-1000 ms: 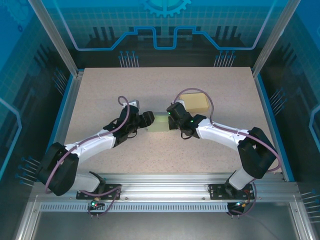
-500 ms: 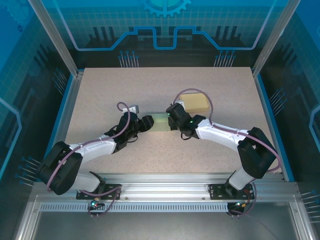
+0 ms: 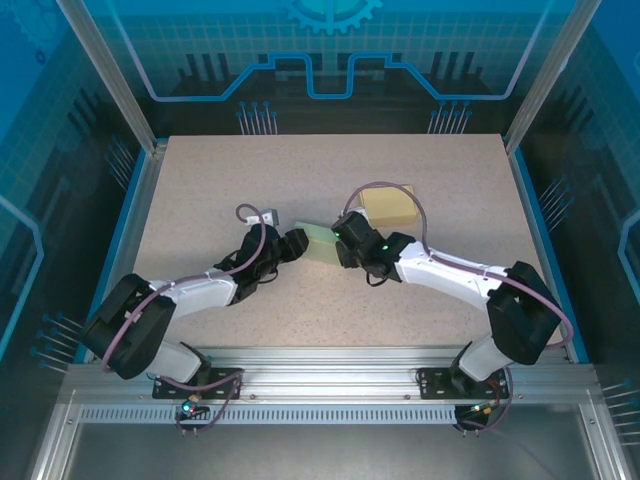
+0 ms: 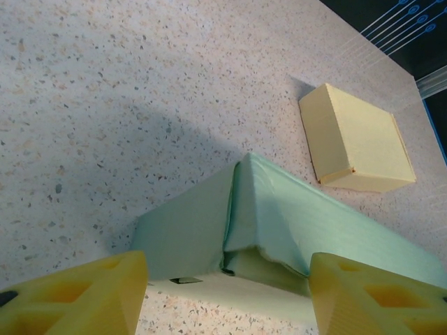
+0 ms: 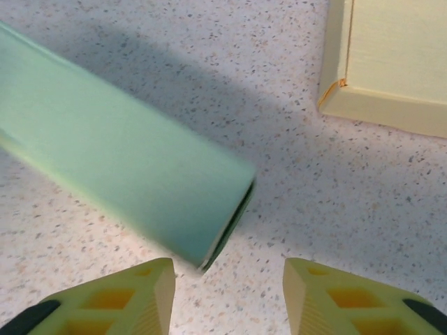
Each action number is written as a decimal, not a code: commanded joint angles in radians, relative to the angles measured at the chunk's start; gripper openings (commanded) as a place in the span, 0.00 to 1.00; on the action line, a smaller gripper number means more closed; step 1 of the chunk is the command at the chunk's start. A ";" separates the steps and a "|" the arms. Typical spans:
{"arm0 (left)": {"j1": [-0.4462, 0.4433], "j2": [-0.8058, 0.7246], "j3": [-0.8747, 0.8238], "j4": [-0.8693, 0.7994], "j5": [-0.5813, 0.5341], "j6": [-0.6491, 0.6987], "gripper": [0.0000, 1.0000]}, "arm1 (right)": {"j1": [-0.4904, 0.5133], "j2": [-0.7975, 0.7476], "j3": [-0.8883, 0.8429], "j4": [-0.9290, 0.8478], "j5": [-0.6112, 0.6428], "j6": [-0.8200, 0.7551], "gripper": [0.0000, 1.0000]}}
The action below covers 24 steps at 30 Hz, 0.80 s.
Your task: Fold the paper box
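Note:
The pale green paper box (image 3: pixel 320 241) is held up above mid-table between my two grippers, half folded, with one end flap standing up in a ridge (image 4: pixel 241 202). My left gripper (image 3: pixel 297 245) straddles its near end. In the left wrist view both yellow fingers (image 4: pixel 77 293) meet the box's sides, so the left gripper (image 4: pixel 227 279) is part open across its width. My right gripper (image 3: pixel 342 232) is at the other end. In the right wrist view it (image 5: pixel 227 279) stands open over bare table, just short of the box's open end (image 5: pixel 119 174).
A folded pale yellow box (image 3: pixel 392 204) sits behind the right gripper, close to the green one (image 4: pixel 356 136) (image 5: pixel 391 63). The speckled tabletop (image 3: pixel 220 180) has room to the left, back and front. Blue rails line its sides.
My right gripper has opened and let go of the green box. The box has swung to a slant, and the left arm has shifted a little nearer and lower.

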<state>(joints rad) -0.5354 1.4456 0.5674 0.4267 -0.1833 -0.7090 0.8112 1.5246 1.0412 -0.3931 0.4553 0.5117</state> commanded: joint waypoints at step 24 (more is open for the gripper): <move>-0.021 0.042 -0.026 -0.077 -0.008 -0.003 0.63 | -0.204 0.018 -0.006 0.120 -0.363 0.119 0.47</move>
<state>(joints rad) -0.5446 1.4601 0.5674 0.4473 -0.1879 -0.7090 0.6216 1.5230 1.0412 -0.3351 0.1852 0.6056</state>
